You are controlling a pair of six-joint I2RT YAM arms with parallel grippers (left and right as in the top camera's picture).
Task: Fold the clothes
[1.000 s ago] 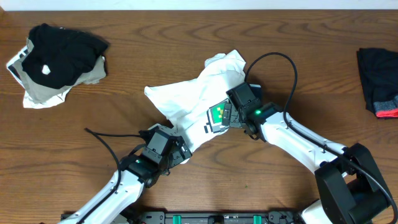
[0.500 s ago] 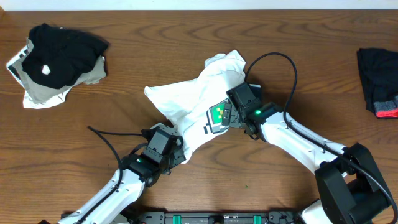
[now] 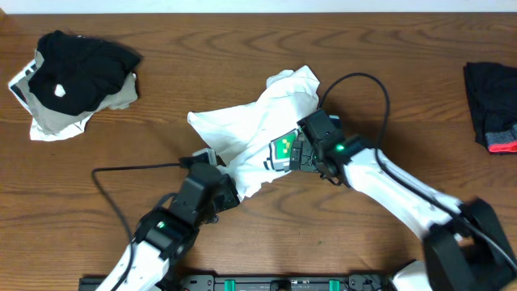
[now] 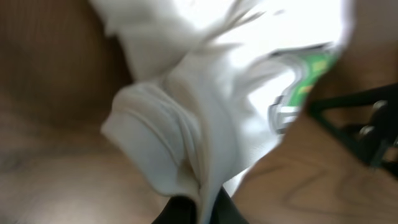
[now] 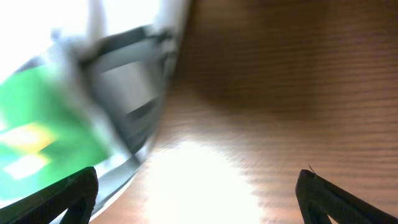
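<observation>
Lying crumpled mid-table, the white T-shirt [image 3: 250, 129] has bare table [image 3: 380, 65] on every side. Its lower edge is pinched in the left gripper [image 4: 198, 210], whose jaws have closed since a second ago, arm raised a little. The right gripper [image 5: 199, 193] hangs spread wide at the green mark [image 3: 283, 148]

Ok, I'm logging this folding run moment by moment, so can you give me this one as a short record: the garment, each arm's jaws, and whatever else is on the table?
garment: white T-shirt, crumpled mid-table, not yet folded
print: green mark facing up on its right side
left gripper: jaws shut on a bunched edge of the shirt
right gripper: jaws open beside the green mark, gripping nothing
far left: black garment with a white spot
right edge: black garment with red trim
surface: wooden table
</observation>
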